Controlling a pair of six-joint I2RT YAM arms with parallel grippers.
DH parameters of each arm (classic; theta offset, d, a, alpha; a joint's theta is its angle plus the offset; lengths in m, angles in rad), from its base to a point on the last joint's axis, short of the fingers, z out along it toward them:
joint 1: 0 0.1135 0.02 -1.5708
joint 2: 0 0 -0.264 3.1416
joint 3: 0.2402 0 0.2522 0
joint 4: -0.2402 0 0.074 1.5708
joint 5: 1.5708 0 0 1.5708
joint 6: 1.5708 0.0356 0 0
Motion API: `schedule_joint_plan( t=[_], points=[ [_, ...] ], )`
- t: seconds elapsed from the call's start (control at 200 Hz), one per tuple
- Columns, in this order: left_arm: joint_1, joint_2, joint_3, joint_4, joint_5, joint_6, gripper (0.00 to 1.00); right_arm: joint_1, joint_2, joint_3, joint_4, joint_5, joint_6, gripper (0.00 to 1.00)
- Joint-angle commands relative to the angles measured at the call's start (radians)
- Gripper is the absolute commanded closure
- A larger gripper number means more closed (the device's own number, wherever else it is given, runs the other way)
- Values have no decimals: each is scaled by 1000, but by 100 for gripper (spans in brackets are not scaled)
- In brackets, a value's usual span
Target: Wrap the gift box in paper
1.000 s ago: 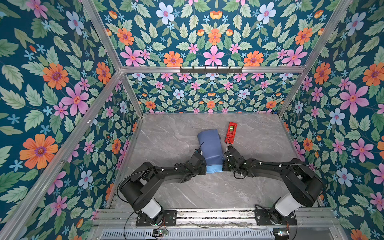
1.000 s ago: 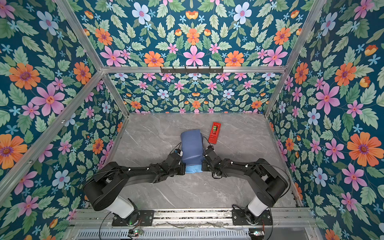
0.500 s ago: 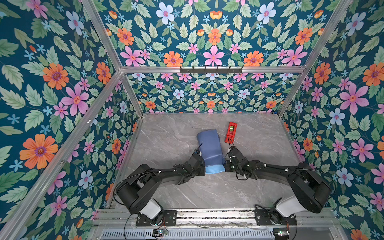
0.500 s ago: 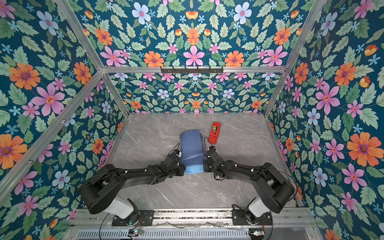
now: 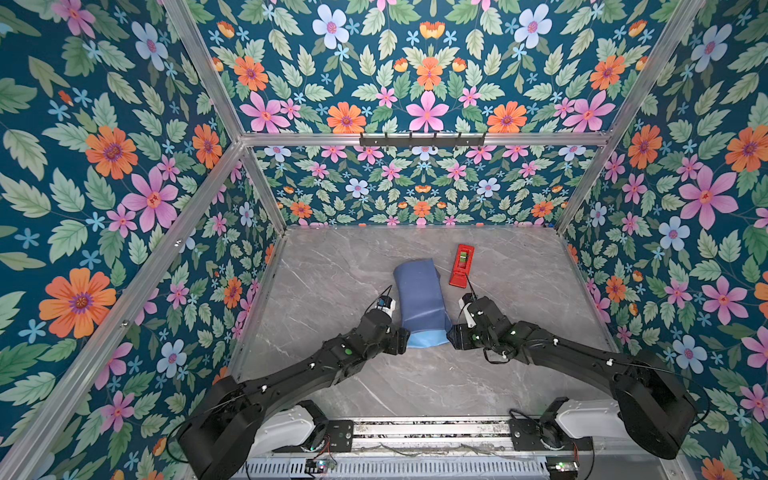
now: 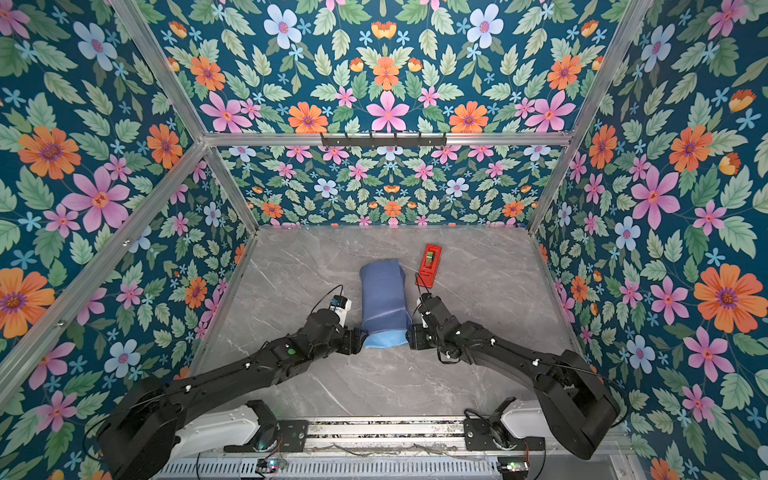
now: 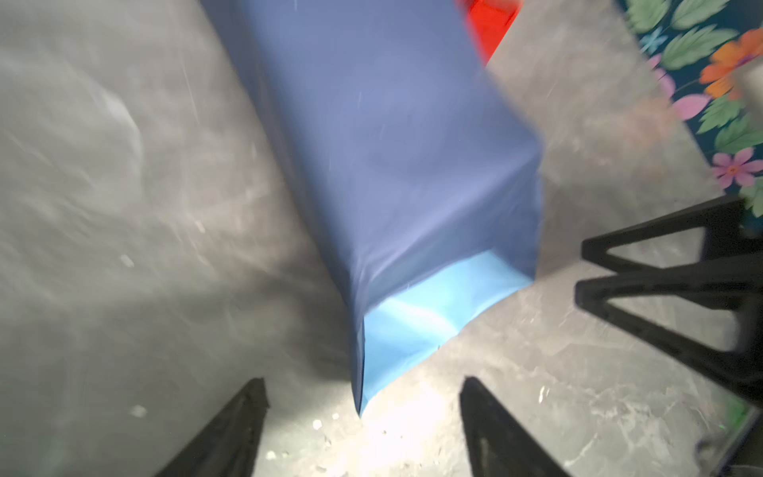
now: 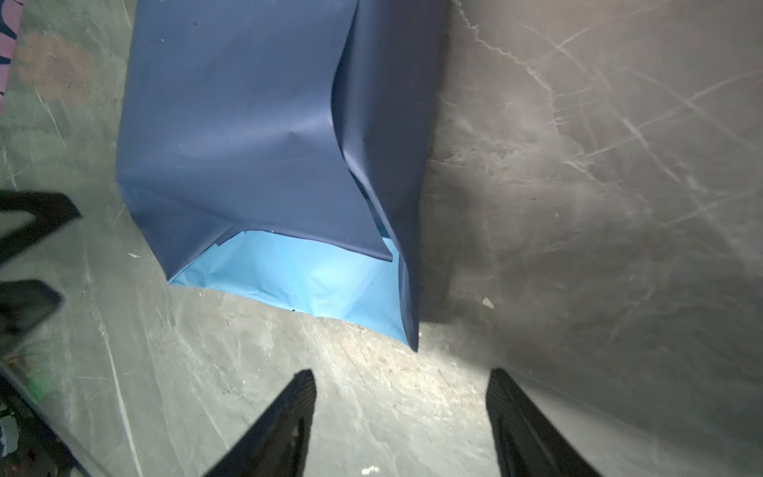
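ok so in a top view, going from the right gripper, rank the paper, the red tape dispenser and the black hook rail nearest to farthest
From the right gripper:
1. paper, just beside its tips, toward the middle.
2. red tape dispenser, farther back, by the paper's far end.
3. black hook rail, up on the back wall.

Walls: teal floral wallpaper (image 5: 104, 166). aluminium frame struts (image 5: 291, 139) along the corners. black hook rail (image 5: 422, 140) on the back crossbar. Floor: grey marble-pattern tabletop (image 5: 332, 270).
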Motion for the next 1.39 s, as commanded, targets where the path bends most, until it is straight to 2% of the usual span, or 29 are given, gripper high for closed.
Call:
schedule_joint_plan(
  t=[0.0, 0.065, 0.205, 0.35, 0.455, 0.72, 0.87, 1.04, 1.245, 1.39],
  points=[
    [2, -24, 29, 24, -94, 219, 6, -32, -13, 12, -68, -60, -57, 25],
    [2, 10, 54, 71, -79, 353, 3, -72, -18, 8, -56, -113, -54, 21],
    [0, 136, 147, 95, -42, 641, 5, -152, -12, 11, -74, -202, -43, 13],
    [1, 267, 233, 87, -27, 863, 5, -170, -22, 5, -113, -171, -52, 11],
    [0, 355, 309, 43, 18, 960, 6, -177, -38, -19, -111, -142, -39, 11],
    [2, 510, 418, 10, 92, 1050, 13, -177, -92, -65, -92, -121, 4, 11],
    [1, 555, 420, 22, 69, 1083, 15, -178, -94, -74, -86, -122, 18, 11],
    [2, 587, 418, 28, 34, 1110, 19, -177, -49, -71, -51, -182, 68, 13],
    [2, 596, 382, 72, 23, 1125, 20, -177, 2, -108, 99, -289, 182, 21],
    [3, 594, 363, 85, 27, 1130, 20, -175, 35, -129, 216, -314, 236, 29]
  ],
)
